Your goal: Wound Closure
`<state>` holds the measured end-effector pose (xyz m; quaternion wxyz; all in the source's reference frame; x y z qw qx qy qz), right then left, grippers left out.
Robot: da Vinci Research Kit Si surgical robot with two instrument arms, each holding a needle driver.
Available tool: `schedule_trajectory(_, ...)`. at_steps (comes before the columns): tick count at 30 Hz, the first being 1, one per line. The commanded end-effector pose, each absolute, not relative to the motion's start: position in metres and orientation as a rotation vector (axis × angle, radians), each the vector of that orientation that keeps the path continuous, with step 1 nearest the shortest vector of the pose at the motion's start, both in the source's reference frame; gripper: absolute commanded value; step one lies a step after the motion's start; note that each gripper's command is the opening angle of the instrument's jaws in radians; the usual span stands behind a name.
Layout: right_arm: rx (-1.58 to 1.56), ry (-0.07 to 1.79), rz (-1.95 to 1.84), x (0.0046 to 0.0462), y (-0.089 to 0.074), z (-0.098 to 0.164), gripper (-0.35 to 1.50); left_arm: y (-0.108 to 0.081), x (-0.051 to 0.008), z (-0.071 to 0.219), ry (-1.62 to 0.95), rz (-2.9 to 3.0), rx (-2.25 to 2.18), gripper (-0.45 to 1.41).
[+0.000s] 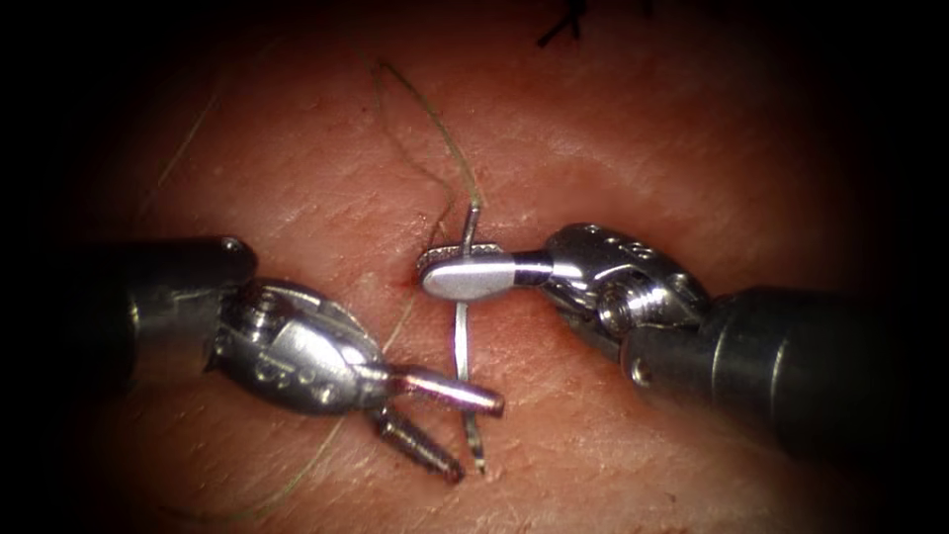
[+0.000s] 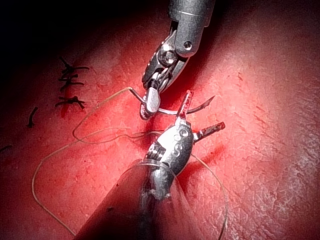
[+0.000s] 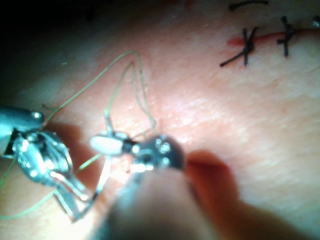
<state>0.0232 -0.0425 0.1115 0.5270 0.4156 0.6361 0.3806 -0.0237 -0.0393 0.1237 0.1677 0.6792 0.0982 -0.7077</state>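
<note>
Tissue (image 1: 613,119) is lying under both tools, with dark stitches (image 2: 70,80) sitting further along the closed part of the cut. Right tool (image 1: 465,272) is coming in from the right, jaws pressed together and pinching the needle (image 1: 461,336) near its swaged end, close to where the thread joins. Needle is hanging free above the surface, not in the tissue, its curve running from the right jaws down toward the left tool (image 1: 460,430). Left tool is sitting with jaws spread, holding nothing; the needle's pointed half is passing just beside the upper jaw, tip lying just right of the lower jaw's end in the endoscope view. Thread (image 1: 435,129) is looping from the needle's tail up across the tissue, then trailing down past the left tool.
</note>
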Motion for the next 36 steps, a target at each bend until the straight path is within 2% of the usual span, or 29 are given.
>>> schedule_trajectory(1,0.988,1.524,0.914,0.0234,-0.0420,0.1118,-0.35,-0.0390,-0.0241,0.1241,0.301,-2.062,1.953,1.08)
schedule_trajectory(5,0.937,1.542,0.892,0.0224,-0.0415,0.1117,-0.35,-0.0389,-0.0234,0.1240,0.342,-2.133,1.959,1.26)
schedule_trajectory(8,0.874,1.565,0.856,0.0212,-0.0409,0.1115,-0.35,-0.0388,-0.0227,0.1240,0.370,-2.176,1.963,1.25)
schedule_trajectory(17,0.511,1.636,0.594,0.0172,-0.0378,0.1101,-0.35,-0.0380,-0.0226,0.1252,0.416,-2.374,1.922,0.73)
schedule_trajectory(19,0.397,1.651,0.518,0.0167,-0.0371,0.1100,-0.35,-0.0378,-0.0228,0.1257,0.435,-2.424,1.887,0.56)
schedule_trajectory(24,0.143,1.686,0.343,0.0165,-0.0362,0.1103,-0.35,-0.0378,-0.0235,0.1273,0.494,-2.542,1.809,0.31)
schedule_trajectory(33,-0.153,1.610,0.124,0.0167,-0.0349,0.1122,-0.35,-0.0360,-0.0252,0.1289,0.600,-2.757,1.767,0.00)
schedule_trajectory(36,-0.218,1.617,0.068,0.0167,-0.0348,0.1124,-0.35,-0.0354,-0.0255,0.1292,0.617,-2.832,1.723,-0.03)
